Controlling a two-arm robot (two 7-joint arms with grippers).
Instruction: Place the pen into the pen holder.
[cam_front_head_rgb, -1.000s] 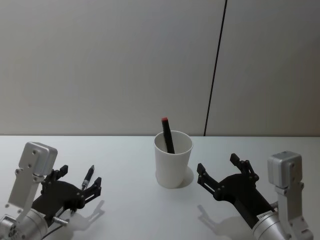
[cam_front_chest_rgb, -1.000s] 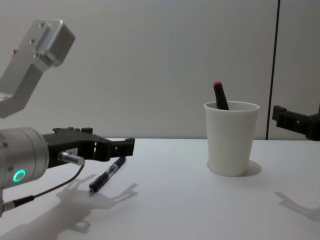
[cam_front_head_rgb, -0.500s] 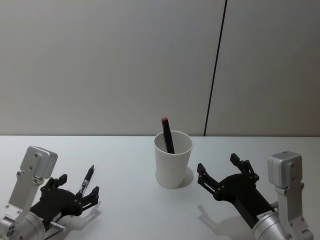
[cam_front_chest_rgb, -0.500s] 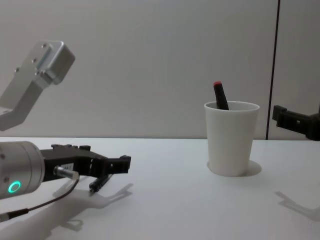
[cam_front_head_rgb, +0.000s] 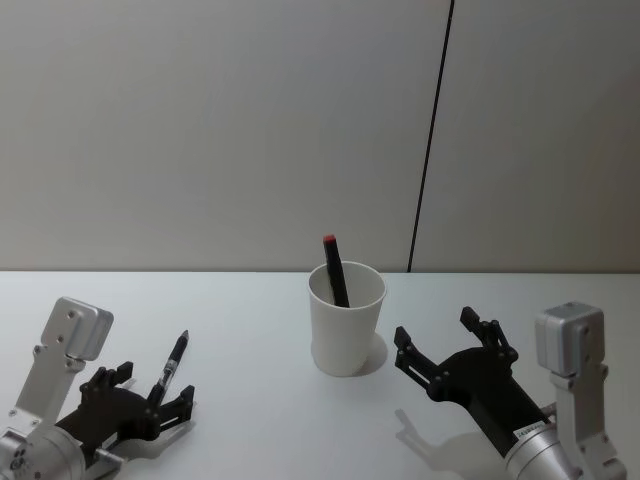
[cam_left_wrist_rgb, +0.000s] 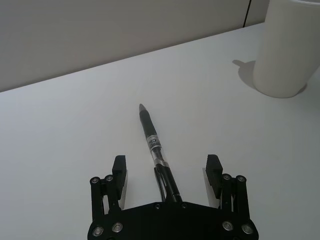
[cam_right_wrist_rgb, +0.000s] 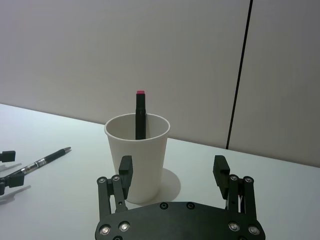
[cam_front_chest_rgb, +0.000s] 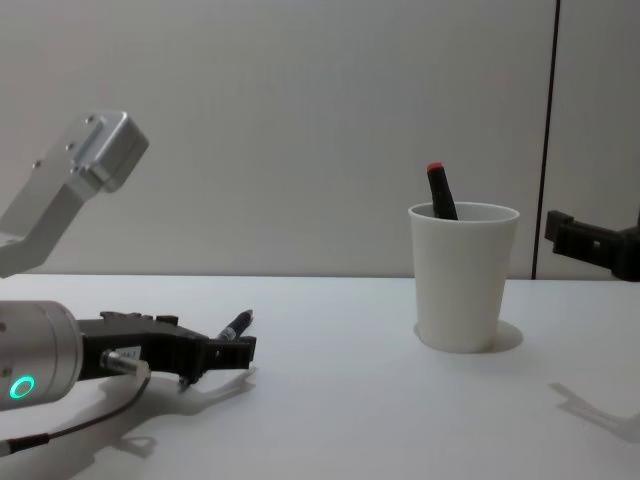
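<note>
One pen (cam_front_head_rgb: 172, 363) on white table (cam_front_head_rgb: 270, 425), grey wall (cam_front_head_rgb: 200, 130).

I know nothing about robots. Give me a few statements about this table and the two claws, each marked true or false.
1. The pen lies on the table, outside the pen holder. True.
2. The pen holder is empty. False: a black marker with a red tip stands in it.
3. The left gripper is shut on the pen. False: its fingers are open, one on either side of the pen.
4. The right gripper is open and holds nothing. True.
</note>
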